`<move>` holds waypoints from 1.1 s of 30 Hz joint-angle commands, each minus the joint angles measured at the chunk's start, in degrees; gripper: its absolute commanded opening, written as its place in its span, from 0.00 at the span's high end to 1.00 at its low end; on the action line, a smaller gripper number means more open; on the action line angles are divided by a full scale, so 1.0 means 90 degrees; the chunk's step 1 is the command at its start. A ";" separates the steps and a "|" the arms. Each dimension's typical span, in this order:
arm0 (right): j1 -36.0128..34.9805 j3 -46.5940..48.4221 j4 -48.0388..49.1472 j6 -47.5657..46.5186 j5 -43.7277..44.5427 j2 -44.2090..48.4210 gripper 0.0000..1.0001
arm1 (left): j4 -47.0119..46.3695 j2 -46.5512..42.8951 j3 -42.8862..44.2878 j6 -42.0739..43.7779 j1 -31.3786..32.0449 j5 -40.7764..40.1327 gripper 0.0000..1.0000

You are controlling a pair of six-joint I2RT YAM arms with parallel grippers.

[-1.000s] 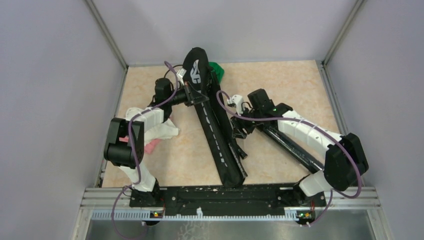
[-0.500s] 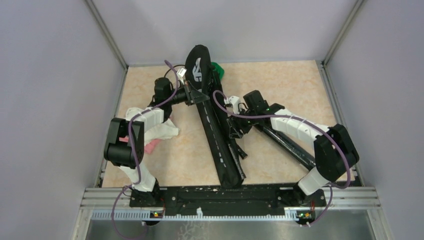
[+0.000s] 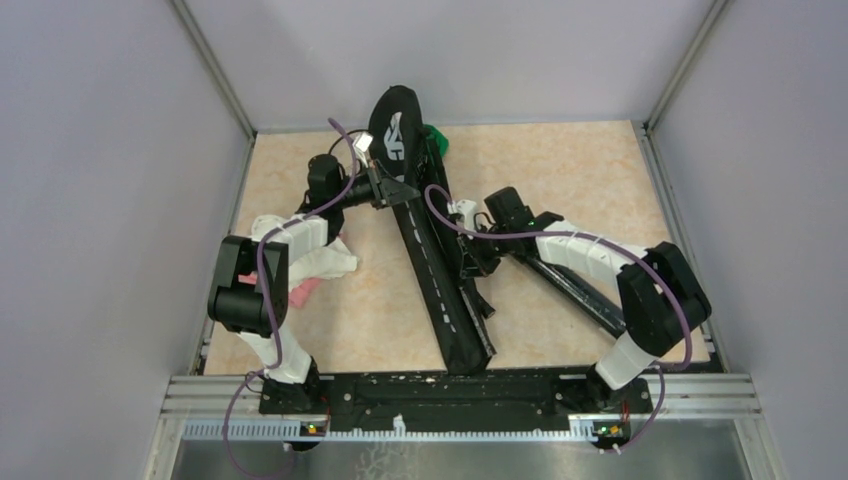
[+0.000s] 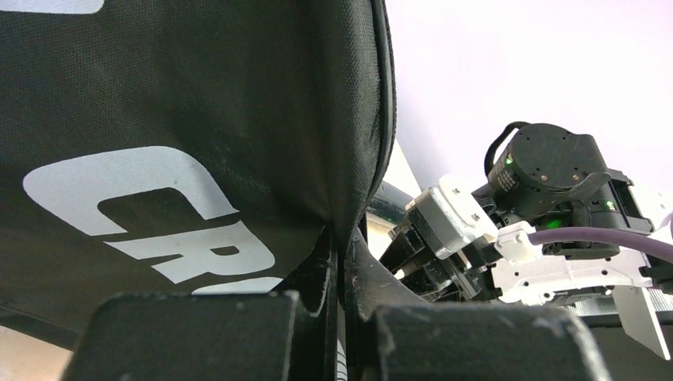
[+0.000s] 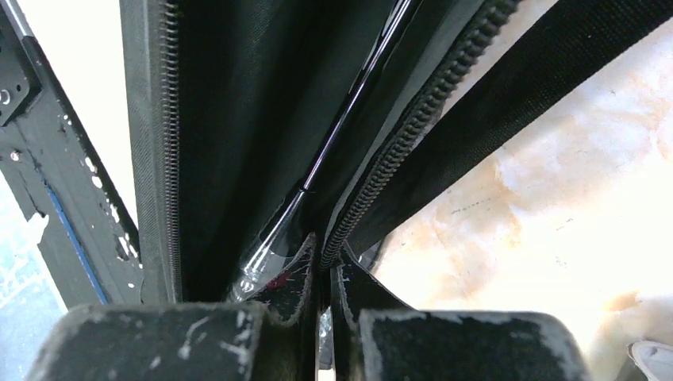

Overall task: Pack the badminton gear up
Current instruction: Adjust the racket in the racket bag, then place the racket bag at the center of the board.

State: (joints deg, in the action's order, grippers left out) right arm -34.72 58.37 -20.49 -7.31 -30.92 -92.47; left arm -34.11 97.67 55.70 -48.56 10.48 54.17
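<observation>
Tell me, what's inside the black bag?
Through the open zipper of the black bag, one thin shiny racket shaft shows. Its head, and anything else inside, is hidden by the fabric.

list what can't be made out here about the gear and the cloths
- Racket bag contents: top view, fabric covers them; right wrist shows only one glossy shaft in the opening.
- Black tube: top view, the right arm covers its ends.
- Green cloth: top view, mostly behind the bag's raised end.
- Bag lettering: left wrist, too close, only part shows above the left claw.
- Shuttlecocks: in no view.
</observation>
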 commanded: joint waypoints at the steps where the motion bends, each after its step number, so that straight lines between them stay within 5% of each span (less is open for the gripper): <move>1: 0.0019 0.0325 -0.0077 -0.0056 -0.0065 0.0677 1.00 | -0.0413 -0.0161 0.0161 0.0189 -0.0111 0.0219 1.00; 9: 0.0015 0.1524 -0.1291 -0.0230 0.1526 0.1275 1.00 | 0.1202 -0.0178 0.0971 0.1752 -0.0334 0.0578 0.91; 14: 0.0016 0.2057 -0.1822 -0.0352 0.2747 0.1105 1.00 | 0.1368 -0.0040 0.1087 0.1914 -0.0327 0.0494 0.97; 27: 0.0015 0.1492 -0.1240 -0.0693 0.4182 0.1267 1.00 | 0.2041 0.0363 0.1198 0.2710 0.0086 0.0086 1.00; 33: -0.0048 0.1021 -0.0884 -0.0740 0.4241 0.1491 1.00 | 0.2131 0.0471 0.1248 0.2872 0.0265 -0.0017 0.86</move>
State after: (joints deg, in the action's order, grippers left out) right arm -34.74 69.14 -33.34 -12.91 4.91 -83.26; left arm -15.07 101.03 64.88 -25.78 11.90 54.52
